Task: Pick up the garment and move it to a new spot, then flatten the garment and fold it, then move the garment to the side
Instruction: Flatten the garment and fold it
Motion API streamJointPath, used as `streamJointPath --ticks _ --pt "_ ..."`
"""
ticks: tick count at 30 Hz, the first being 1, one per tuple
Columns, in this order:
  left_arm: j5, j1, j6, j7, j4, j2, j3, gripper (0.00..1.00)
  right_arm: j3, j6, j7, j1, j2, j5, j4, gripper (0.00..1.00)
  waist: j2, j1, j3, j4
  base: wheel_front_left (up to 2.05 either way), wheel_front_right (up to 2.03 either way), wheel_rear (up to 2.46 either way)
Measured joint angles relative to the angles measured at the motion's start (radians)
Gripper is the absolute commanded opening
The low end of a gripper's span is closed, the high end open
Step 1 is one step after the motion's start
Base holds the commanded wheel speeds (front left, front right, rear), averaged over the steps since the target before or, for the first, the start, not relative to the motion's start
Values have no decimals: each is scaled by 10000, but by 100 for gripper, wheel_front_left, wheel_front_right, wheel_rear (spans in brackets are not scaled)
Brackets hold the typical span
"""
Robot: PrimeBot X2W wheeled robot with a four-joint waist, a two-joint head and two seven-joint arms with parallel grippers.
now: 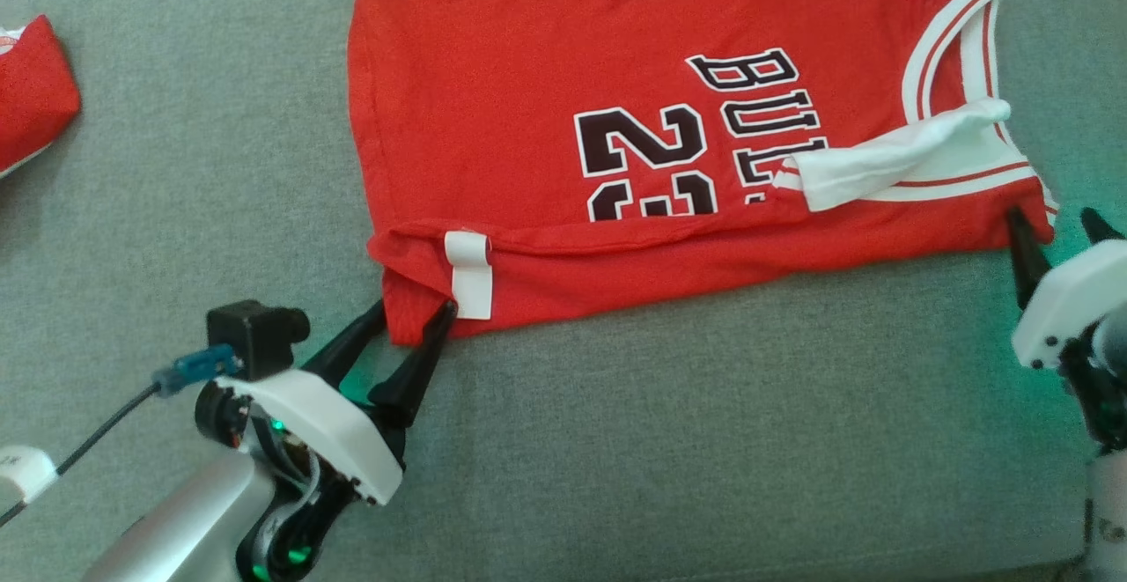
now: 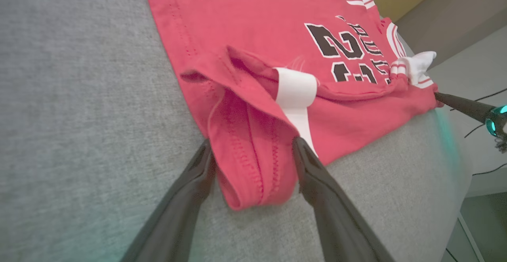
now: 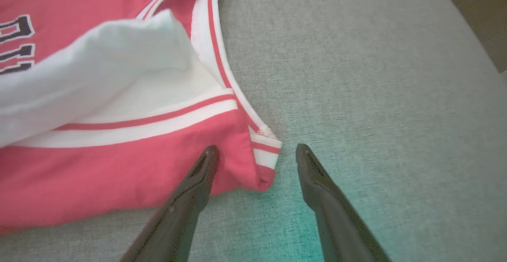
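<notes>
Nearest the head camera is the left gripper (image 1: pixel 416 309), its two dark fingers spread wide to either side of the garment's near hem corner. In the left wrist view that corner lies loose between the fingers, so the left gripper (image 2: pixel 251 143) is parted and clamps nothing. The right gripper (image 1: pixel 1052 217) stands at the opposite near corner. Its wrist view shows the right gripper (image 3: pixel 256 148) equally spread, with the striped shoulder corner lying between the fingers, ungripped. The garment (image 1: pixel 528 106), a red jersey with short white sleeves and white and red trim, lies spread on the grey padded surface (image 1: pixel 704 406), hem toward the robot's left and shoulders toward its right. Its near long edge is turned up over the front, and the crease runs between the two grippers. By my judgement the flattening is done and a first lengthwise fold is in place, though its hem end looks bunched. Further folding and the move to the side remain. Legible print: black, white-edged "BUL" and the number "23", both partly covered by the fold. A white tag (image 1: pixel 469 274) at the hem shows no readable writing. Another red item (image 1: pixel 31 93) lies well apart at the far left.
</notes>
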Motion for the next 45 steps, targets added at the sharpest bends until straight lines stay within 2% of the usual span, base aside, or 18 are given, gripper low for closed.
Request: streamJointPath --ticks 5,12,13,14,15,16,22,25,31,33,36,37,38,39,40,41,42,45 --pt "33 -57 -102 171 100 -132 -157 100 347 0 468 -316 29 314 514 100 0 -1 28 7 0 0 0" --pt "115 -227 -219 261 259 -205 -345 100 646 0 861 -351 -192 794 548 100 0 -1 55 67 0 0 0" --pt "117 -255 -270 263 278 -211 -360 75 665 0 905 -363 -232 895 556 96 0 -1 61 71 0 0 0" --pt "121 -275 -274 263 311 -224 -376 48 663 0 938 -379 -259 1018 589 75 0 -1 57 77 0 0 0" --pt "136 -300 -278 263 353 -238 -395 22 665 0 951 -404 -268 1147 646 25 0 -1 42 82 0 0 0" --pt "207 -351 -282 265 449 -240 -422 0 688 0 989 -437 -280 1275 696 0 0 -2 22 88 0 0 0" --pt "-244 -313 -717 529 616 -199 -495 0 815 0 1333 -477 -435 2063 878 0 0 0 -328 121 0 0 0" --pt "-673 76 -894 679 157 100 -481 0 901 0 1808 -235 -782 2681 610 0 0 0 -585 133 0 0 0" --pt "-1340 1395 -851 1062 -1327 1039 -518 0 874 0 3269 1309 -2102 4019 -658 0 0 -1 -1018 249 0 0 0" --pt "-1478 1829 -694 1099 -1689 1181 -606 0 830 0 3733 2011 -2495 4314 -1041 0 0 -2 -1066 327 0 0 0" --pt "-1601 2307 -527 1058 -1827 1206 -713 0 683 2 4065 2794 -2731 4487 -1392 0 0 -2 -1056 385 0 0 0" --pt "-1613 2387 -525 1053 -1822 1189 -769 0 675 0 4088 2953 -2782 4487 -1469 4 0 -2 -1030 398 0 0 0" --pt "-1611 2429 -525 1051 -1785 1151 -817 9 675 0 4115 3063 -2815 4485 -1524 46 0 -1 -1004 412 0 0 0" --pt "-1603 2440 -512 1026 -1699 1083 -851 9 677 0 4107 3115 -2817 4468 -1569 46 0 -1 -977 424 0 0 0" --pt "-1590 2438 -476 968 -1611 1003 -853 38 688 0 4082 3140 -2817 4395 -1603 92 0 -1 -952 432 0 0 0" --pt "-1549 2436 -468 932 -1492 940 -859 64 690 0 4044 3145 -2815 4299 -1607 100 0 -1 -934 433 0 0 0" --pt "-1486 2434 -435 859 -1361 907 -876 100 706 0 3971 3146 -2817 4203 -1607 100 0 0 -935 434 0 0 0" --pt "-1377 2435 -397 732 -1210 821 -890 100 865 0 3802 3168 -2817 4117 -1720 100 0 -1 -1030 430 0 0 0"
